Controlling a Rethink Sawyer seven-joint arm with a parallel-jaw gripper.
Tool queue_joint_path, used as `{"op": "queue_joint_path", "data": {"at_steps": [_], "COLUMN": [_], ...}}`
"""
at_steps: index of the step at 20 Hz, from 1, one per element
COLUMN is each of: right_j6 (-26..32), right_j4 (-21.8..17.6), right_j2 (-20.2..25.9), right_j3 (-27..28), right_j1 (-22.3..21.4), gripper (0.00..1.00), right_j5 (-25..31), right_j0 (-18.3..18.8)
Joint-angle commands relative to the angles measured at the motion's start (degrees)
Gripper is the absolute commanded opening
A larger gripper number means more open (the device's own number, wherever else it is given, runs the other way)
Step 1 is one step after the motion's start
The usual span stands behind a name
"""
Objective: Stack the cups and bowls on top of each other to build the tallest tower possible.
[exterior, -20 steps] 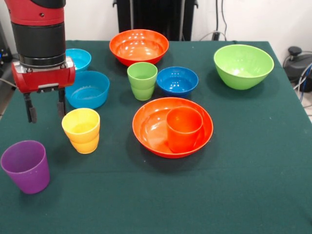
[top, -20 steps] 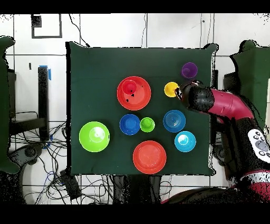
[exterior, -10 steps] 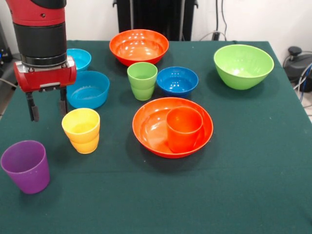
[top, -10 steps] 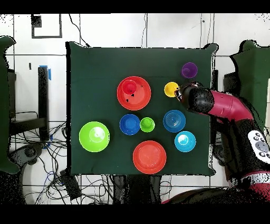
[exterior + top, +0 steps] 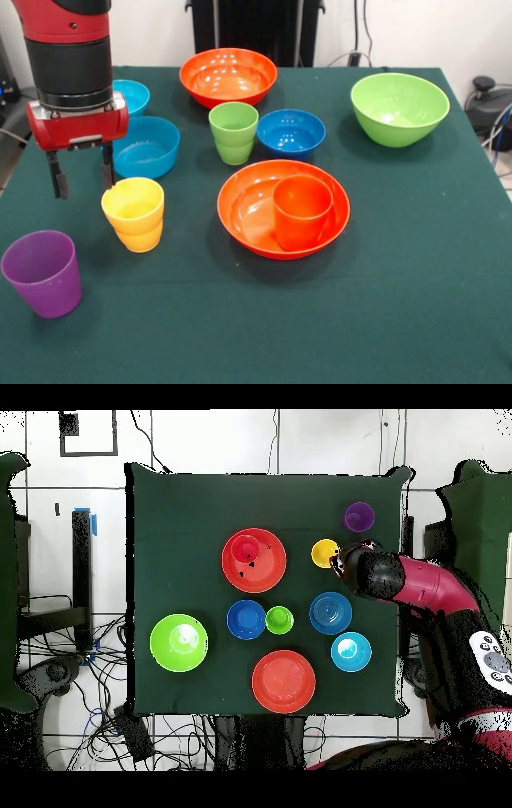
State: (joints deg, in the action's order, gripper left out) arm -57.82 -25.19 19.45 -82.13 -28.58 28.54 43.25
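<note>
Front view. The gripper (image 5: 82,174) was shown with its two fingers apart and nothing between them, hanging just left of and slightly behind the yellow cup (image 5: 134,214); the right finger stood close to the cup's far rim, and contact could not be determined. The purple cup (image 5: 42,273) stood upright at the near left, the green cup (image 5: 234,132) upright at mid-table, and the orange cup (image 5: 302,211) upright inside the near orange bowl (image 5: 248,214). A light blue bowl (image 5: 149,147) lay just behind the yellow cup, partly masked by the gripper, with a second light blue bowl (image 5: 133,96) farther back. The dark blue bowl (image 5: 291,133), the far orange bowl (image 5: 228,76) and the lime green bowl (image 5: 399,108) lay apart on the green tablecloth (image 5: 400,304). No stack beyond the orange cup in its bowl was yet built.

The cups were judged light, stiff and glossy, hence liable to slip; a hold across the rim wall, one finger inside and one outside, or below the stepped waist, was judged the most secure.

Overhead view. The arm (image 5: 420,584) was seen reaching in from the right edge, its wrist ending beside the yellow cup (image 5: 324,553), with the purple cup (image 5: 359,516) near by. The fingers were hidden beneath the wrist.
</note>
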Motion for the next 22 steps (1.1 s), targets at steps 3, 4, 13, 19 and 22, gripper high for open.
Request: {"op": "queue_joint_path", "data": {"at_steps": [3,4,13,19,22], "right_j6": [1.68,1.67,1.61,1.22,0.94], "right_j4": [-2.43,-2.36,-1.77,-1.70,-1.48], "right_j2": [4.58,4.75,6.20,7.15,7.48], "right_j3": [-2.82,-2.94,-3.34,-3.86,-4.18], "right_j1": [2.30,2.39,3.62,3.77,3.68], "gripper": [1.00,1.00,1.00,1.00,1.00], "right_j5": [0.38,0.31,0.39,0.52,0.62], "right_j0": [0.53,0.69,2.10,2.78,3.04]}}
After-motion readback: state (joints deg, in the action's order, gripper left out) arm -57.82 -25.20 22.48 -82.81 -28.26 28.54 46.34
